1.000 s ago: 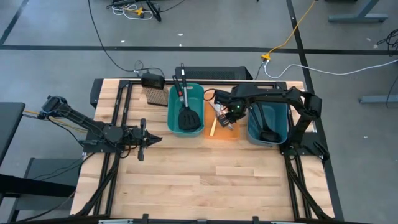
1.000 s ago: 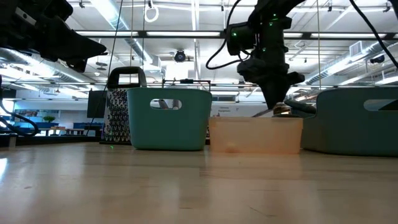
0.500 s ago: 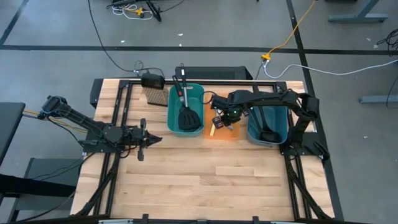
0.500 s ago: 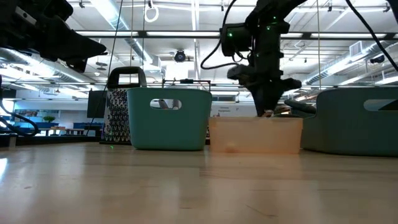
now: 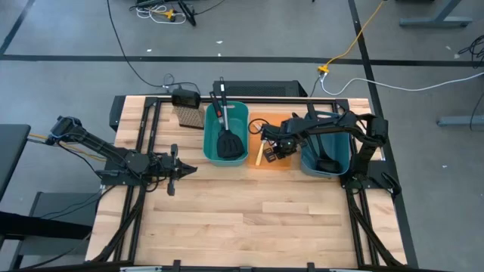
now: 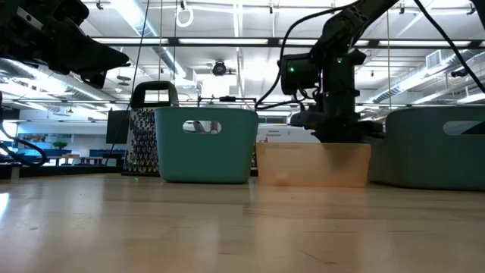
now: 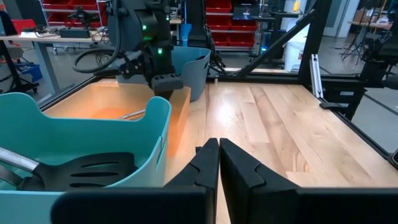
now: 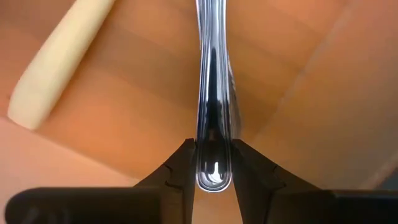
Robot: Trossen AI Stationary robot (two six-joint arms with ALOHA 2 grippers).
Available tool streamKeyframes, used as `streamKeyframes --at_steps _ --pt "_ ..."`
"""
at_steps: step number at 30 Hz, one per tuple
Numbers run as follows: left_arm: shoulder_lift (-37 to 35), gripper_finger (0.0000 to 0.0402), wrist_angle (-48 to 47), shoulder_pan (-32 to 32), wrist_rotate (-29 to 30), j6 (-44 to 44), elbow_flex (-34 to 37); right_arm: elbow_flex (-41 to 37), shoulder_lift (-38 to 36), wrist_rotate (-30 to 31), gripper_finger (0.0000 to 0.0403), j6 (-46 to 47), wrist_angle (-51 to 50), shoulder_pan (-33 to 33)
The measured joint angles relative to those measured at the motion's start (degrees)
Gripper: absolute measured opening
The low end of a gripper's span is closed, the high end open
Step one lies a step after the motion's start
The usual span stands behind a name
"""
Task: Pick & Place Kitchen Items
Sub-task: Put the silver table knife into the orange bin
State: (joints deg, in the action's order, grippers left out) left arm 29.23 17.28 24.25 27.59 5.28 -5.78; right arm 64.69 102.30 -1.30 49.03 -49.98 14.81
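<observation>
both arms are matte black, built of slim jointed links with dark cabling along them. right arm's wrist housing (image 6: 318, 72) carries small green indicator lights. left gripper's fingers (image 7: 214, 165) are black, angular, wedge-shaped.

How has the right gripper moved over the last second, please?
Yes: the right gripper has sunk into the orange bin, gripping a silver table knife.

R gripper (image 5: 274, 147) has been lowered into orange bin (image 5: 270, 163) within 1 s. Silver knife (image 8: 213, 93) is now clamped between its fingers, near bin floor.
</observation>
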Motion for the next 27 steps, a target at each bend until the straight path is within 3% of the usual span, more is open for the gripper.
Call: streamKeyframes --at_steps 18,27 --pt "0.0 0.0016 -0.05 0.0 0.0 -0.11 0.0 -3.55 -0.04 -4.08 0.0111 -5.05 5.36 0.15" --pt "0.0 0.0016 -0.05 -0.02 0.0 -0.11 0.0 -3.55 -0.07 -6.15 0.0191 -7.52 5.97 0.13"
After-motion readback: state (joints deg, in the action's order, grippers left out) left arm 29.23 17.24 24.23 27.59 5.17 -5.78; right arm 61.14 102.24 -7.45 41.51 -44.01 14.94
